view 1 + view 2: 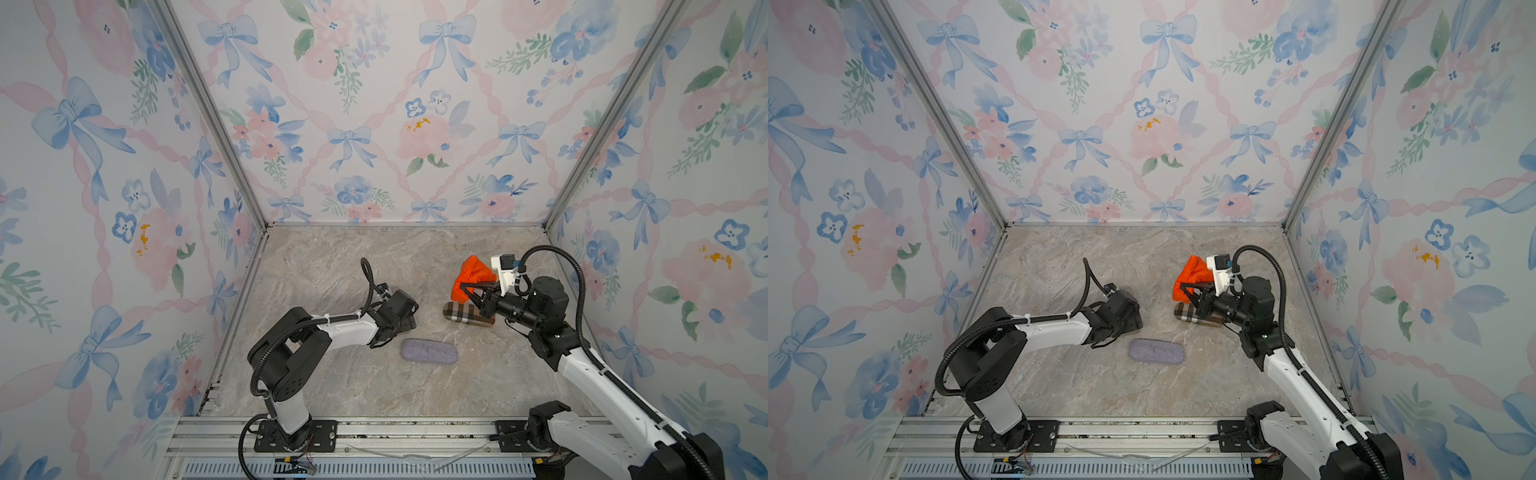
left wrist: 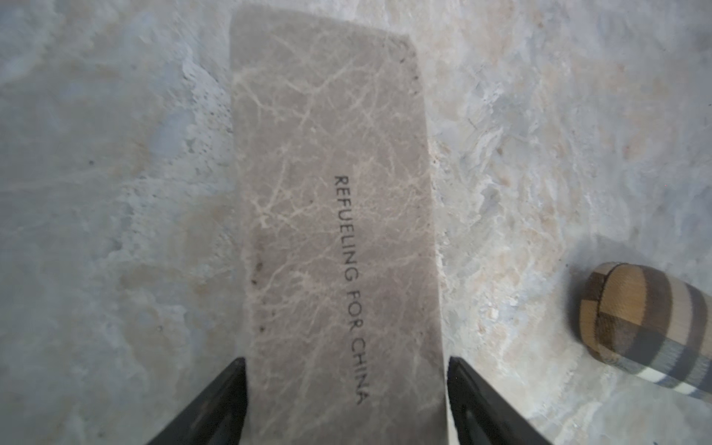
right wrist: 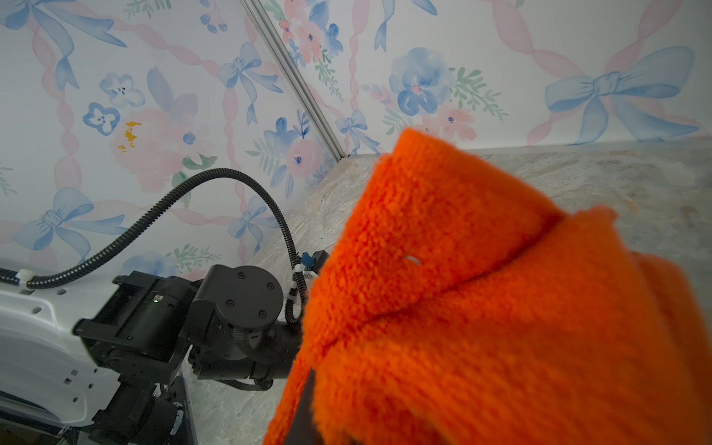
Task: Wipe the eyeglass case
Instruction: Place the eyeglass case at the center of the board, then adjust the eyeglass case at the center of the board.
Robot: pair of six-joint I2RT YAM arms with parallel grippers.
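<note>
three eyeglass cases, all closed and lying flat. plaid case [image 1: 459,315], brown and beige, sits right of centre. grey fabric case [image 1: 429,351] lies nearer the front, apart from it. marble-print case [image 2: 331,215], lettered "refueling for china", lies left of the plaid one. orange cloth [image 1: 471,276] hangs bunched over the plaid case's left end; contact unclear.

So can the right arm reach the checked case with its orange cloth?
Probably yes: the right end effector, shut on the orange cloth, hangs just by the checked case, with nothing between them.
</note>
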